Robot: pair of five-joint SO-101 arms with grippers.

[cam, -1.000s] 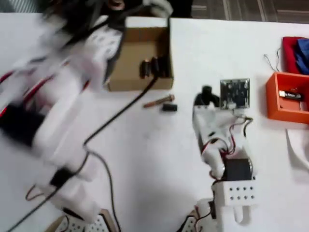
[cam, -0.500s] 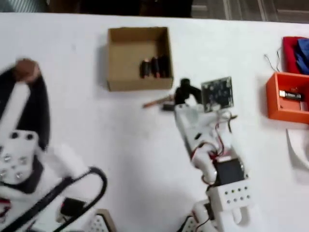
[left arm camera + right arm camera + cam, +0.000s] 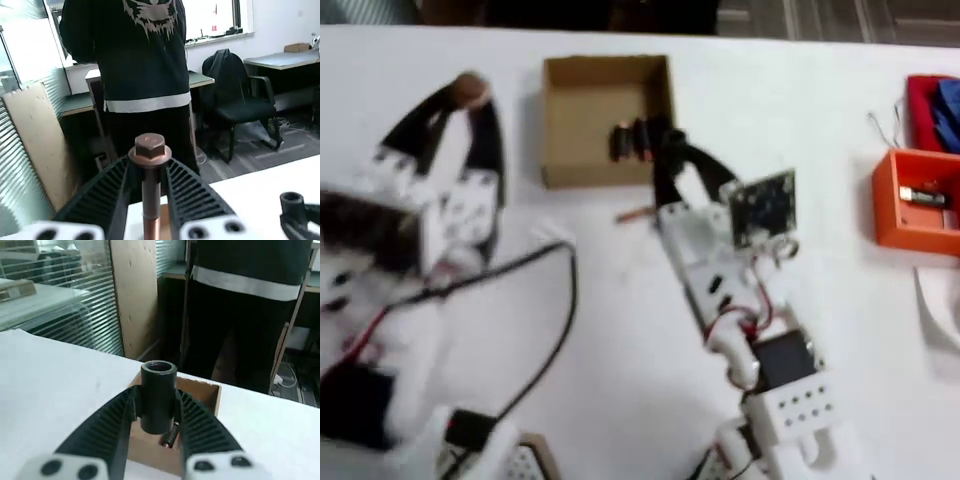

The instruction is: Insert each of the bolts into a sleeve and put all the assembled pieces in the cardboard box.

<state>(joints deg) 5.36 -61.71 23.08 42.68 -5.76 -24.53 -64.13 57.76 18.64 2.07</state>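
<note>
holding bolt (image 3: 150,149) upright, left gripper (image 3: 148,176) raised

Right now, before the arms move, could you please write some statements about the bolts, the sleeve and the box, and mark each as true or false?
1. The left gripper is shut on a bolt. True.
2. The right gripper is open and holds nothing. False: it is shut on a sleeve.
3. The box has pieces in it. True.
4. No bolt lies on the table. False: a loose bolt lies there, beside the box.
5. The sleeve sits on the held bolt. False: they are apart, each in its own gripper.
</note>
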